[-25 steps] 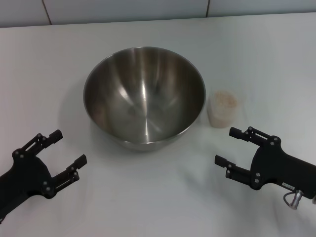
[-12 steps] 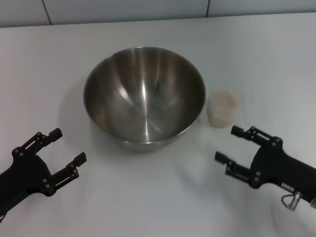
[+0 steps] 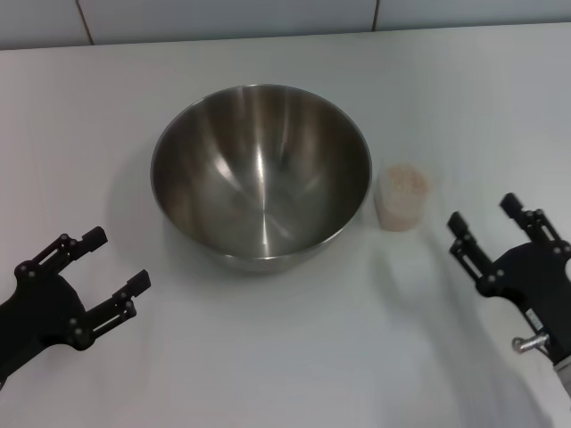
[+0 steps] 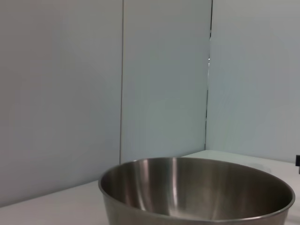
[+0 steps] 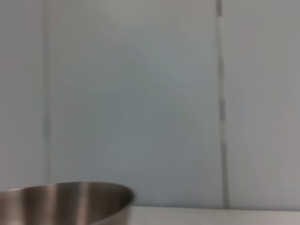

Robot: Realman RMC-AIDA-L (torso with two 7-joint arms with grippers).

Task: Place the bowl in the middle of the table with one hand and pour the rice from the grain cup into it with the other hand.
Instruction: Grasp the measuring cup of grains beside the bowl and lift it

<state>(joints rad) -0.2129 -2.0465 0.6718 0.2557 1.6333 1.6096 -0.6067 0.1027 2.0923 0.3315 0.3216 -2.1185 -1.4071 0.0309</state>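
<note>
The big steel bowl (image 3: 260, 174) stands upright in the middle of the white table (image 3: 285, 357), with nothing visible inside it; it also shows in the left wrist view as the bowl (image 4: 197, 192) and in the right wrist view as the bowl (image 5: 61, 204). Just right of it stands the small clear grain cup (image 3: 402, 197) with pale rice (image 3: 406, 179) in it. My left gripper (image 3: 111, 260) is open at the front left, clear of the bowl. My right gripper (image 3: 484, 215) is open to the right of the cup, not touching it.
A pale panelled wall (image 3: 223, 18) runs along the table's far edge. Bare tabletop lies in front of the bowl between my two arms.
My right gripper has swung to the right and turned, its fingers now pointing up-table beside the cup. The left gripper drifted slightly left and back. Bowl and cup have not moved.
</note>
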